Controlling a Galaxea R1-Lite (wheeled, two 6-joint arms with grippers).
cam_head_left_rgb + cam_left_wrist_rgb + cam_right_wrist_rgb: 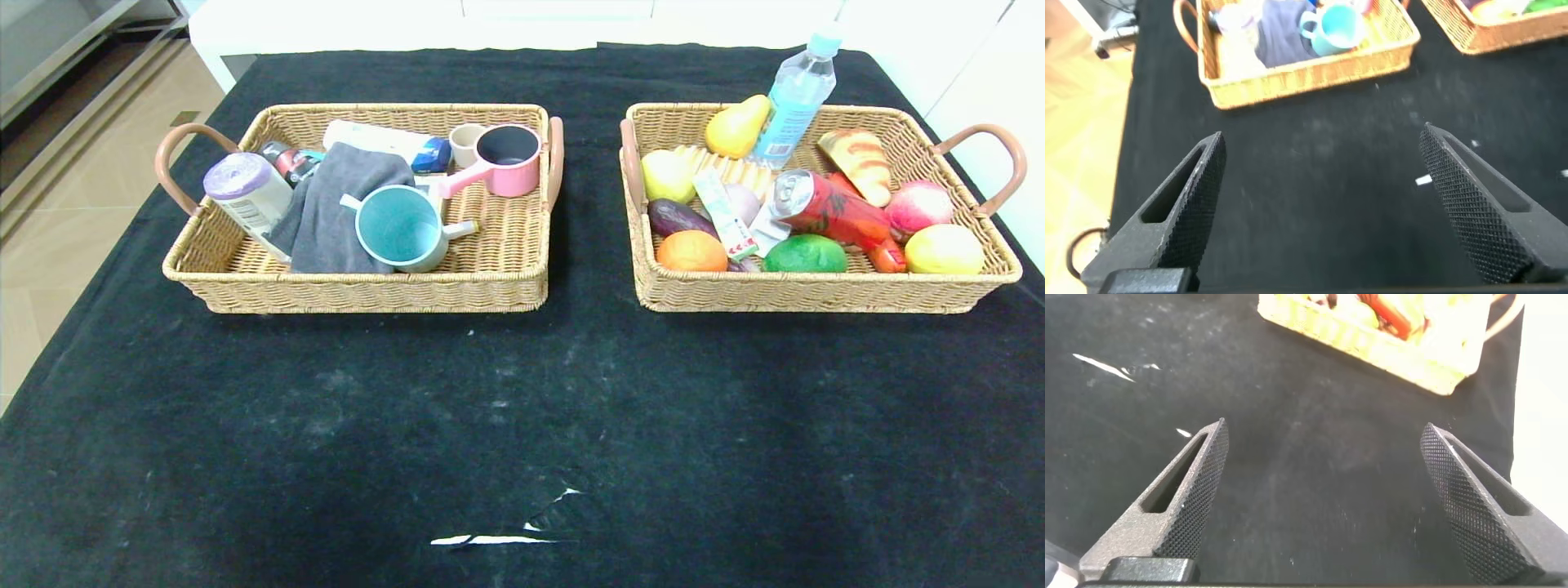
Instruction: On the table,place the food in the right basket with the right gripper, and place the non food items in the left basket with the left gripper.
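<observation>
A: While both arms hang back over the near part of the table (522, 408), neither shows in the head view; each appears only in its own wrist view. The left gripper (1319, 208) has its jaws spread wide with nothing between them but black cloth. The right gripper (1323, 498) stands the same way, wide apart and holding nothing.

B: And where do the task's things lie?

A: The teal mug (402, 229) lies on its side in the left basket (359, 290), mouth toward the robot, touching the folded grey towel (339, 208) just beside it. A pink saucepan (504, 159) and a purple-capped canister (245, 189) share that basket.

B: And the food?

A: The red soda can (829, 208) lies tilted in the right basket (816, 292), silver top facing the basket's middle. The white-and-yellow carton (722, 211) leans beside it, over an eggplant (679, 219). An orange (691, 251), a green fruit (806, 254), a pear (737, 124), a water bottle (796, 98) and a bread piece (859, 162) crowd around them.

B: The candy stick?

A: A red end (886, 257) shows under the can; whether that is the stick cannot be told.

B: Anything on the cloth itself?

A: White scuffs and a small white tear (498, 539) near the front edge.
</observation>
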